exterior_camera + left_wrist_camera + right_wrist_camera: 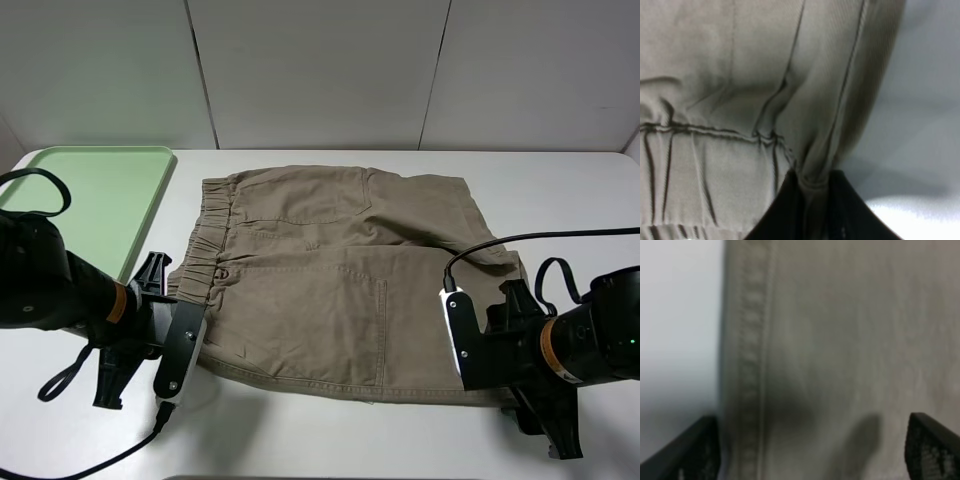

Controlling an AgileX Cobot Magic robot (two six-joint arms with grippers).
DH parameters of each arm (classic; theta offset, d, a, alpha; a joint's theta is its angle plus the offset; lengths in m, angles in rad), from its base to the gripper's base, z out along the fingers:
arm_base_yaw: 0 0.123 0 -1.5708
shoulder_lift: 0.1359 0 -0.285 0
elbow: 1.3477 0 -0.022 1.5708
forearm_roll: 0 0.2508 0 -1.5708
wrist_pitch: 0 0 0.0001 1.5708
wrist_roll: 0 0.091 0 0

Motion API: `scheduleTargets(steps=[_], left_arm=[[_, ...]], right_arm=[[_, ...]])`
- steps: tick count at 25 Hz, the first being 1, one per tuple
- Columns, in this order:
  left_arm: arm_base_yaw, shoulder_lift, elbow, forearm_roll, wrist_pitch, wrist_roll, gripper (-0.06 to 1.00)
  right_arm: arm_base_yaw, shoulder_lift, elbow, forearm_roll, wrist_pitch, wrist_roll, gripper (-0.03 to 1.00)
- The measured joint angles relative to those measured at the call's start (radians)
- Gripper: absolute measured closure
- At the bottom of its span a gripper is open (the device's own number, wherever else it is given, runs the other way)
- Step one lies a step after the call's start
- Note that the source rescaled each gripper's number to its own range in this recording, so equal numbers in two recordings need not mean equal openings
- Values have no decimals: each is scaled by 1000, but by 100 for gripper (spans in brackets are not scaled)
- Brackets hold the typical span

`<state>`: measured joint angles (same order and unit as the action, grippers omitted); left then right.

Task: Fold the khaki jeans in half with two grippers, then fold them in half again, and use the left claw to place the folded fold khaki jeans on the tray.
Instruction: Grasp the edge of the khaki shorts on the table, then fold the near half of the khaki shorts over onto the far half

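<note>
The khaki jeans (330,290) lie spread flat in the middle of the white table, waistband to the left. My left gripper (186,348) is at the near corner of the waistband. In the left wrist view it (812,182) is shut on a pinched fold of the khaki jeans (740,90). My right gripper (463,345) is over the near right leg end. In the right wrist view it (815,445) is open, with its fingers (695,452) either side of the stitched hem of the jeans (840,340). The mint-green tray (95,195) lies at the far left with nothing on it.
The white table (560,210) shows bare to the right of the jeans and along the near edge. A black cable (520,240) arcs over the right leg of the jeans. A grey panel wall stands behind the table.
</note>
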<state>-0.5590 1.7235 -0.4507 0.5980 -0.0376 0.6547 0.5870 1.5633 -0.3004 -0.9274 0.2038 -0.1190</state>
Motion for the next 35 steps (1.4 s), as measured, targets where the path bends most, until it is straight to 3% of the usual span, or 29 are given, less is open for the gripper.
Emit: scheduleTargets(steps=[4, 6, 13, 23, 29, 35], left_arm=[[0, 0, 0, 0, -2, 0, 92], [0, 0, 0, 0, -4, 0, 92], [0, 0, 0, 0, -16, 0, 92], [-2, -6, 1, 0, -16, -39, 92], [-19, -68, 2, -2, 23, -123, 93], [-170, -179, 4, -5, 146, -166, 93]], right_arm=[[-36, 4, -1, -10, 1, 21, 23], [-36, 7, -1, -12, 9, 21, 32], [-36, 17, 1, -18, 21, 21, 95], [-36, -14, -27, 46, 70, 21, 97], [-36, -150, -27, 103, 113, 21, 97], [-36, -314, -3, 147, 141, 21, 97]])
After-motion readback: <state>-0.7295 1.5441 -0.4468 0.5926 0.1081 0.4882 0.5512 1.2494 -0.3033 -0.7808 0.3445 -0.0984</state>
